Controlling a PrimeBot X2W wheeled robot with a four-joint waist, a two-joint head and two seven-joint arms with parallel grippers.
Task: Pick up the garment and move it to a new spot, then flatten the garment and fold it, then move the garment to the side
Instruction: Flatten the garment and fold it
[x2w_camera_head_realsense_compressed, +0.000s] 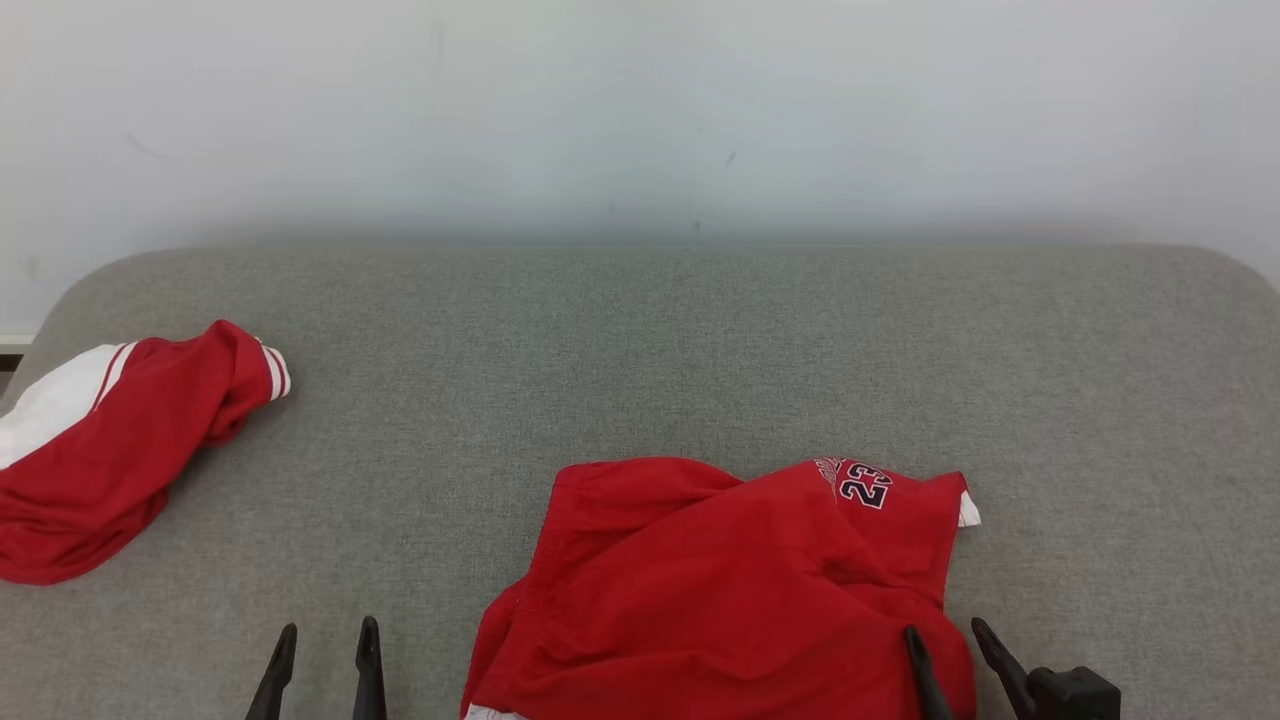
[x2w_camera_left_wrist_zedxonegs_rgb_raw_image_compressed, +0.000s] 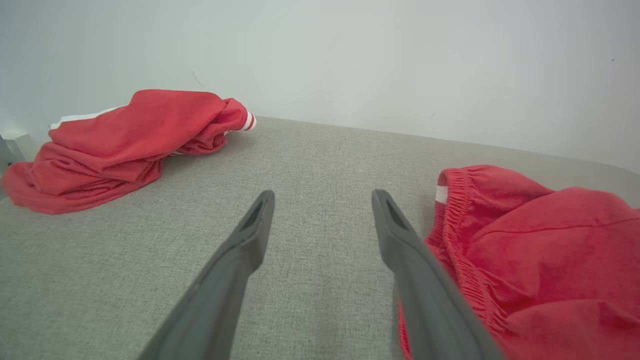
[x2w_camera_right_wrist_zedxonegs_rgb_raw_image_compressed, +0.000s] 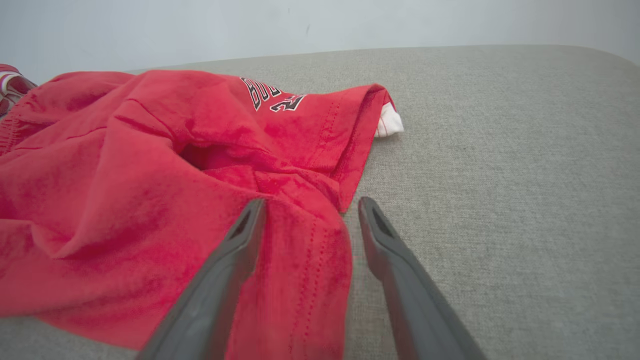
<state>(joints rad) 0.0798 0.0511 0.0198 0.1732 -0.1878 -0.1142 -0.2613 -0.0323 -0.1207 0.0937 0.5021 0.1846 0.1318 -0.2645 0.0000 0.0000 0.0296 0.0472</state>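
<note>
The left gripper (x2w_camera_head_realsense_compressed: 328, 628) hangs well above bare cushion, its two fingers spread apart and holding nothing; in the left wrist view (x2w_camera_left_wrist_zedxonegs_rgb_raw_image_compressed: 324, 195) its right-hand finger lies just beside the elastic waistband (x2w_camera_left_wrist_zedxonegs_rgb_raw_image_compressed: 452, 210). The red shorts (x2w_camera_head_realsense_compressed: 720, 580) lie rumpled in the near middle of the grey upholstered surface (x2w_camera_head_realsense_compressed: 700, 350), between the two grippers, with the waistband to the left and a leg hem to the right. They are lumpy, and one fold is humped up near the number print (x2w_camera_head_realsense_compressed: 865, 487), so flattening looks like the step in hand.

The right gripper (x2w_camera_head_realsense_compressed: 946, 628) also has its fingers parted and grips nothing. In the right wrist view (x2w_camera_right_wrist_zedxonegs_rgb_raw_image_compressed: 311, 202) one finger lies over the red cloth and the other over grey fabric, straddling the hem edge.

To do this well, each gripper should probably pinch a single layer at its own edge, the waistband on the left and the hem on the right. The two should then draw apart evenly so the hump pulls out instead of doubling under. The cloth is thin and soft, so a deep bite may catch two layers.

A second red-and-white garment (x2w_camera_head_realsense_compressed: 100, 450) lies bunched at the far left edge, well apart from the shorts. It takes up that side if the folded shorts are meant to go there. To the right of the small white tab (x2w_camera_head_realsense_compressed: 968, 510) at the hem corner, the cushion is bare.
</note>
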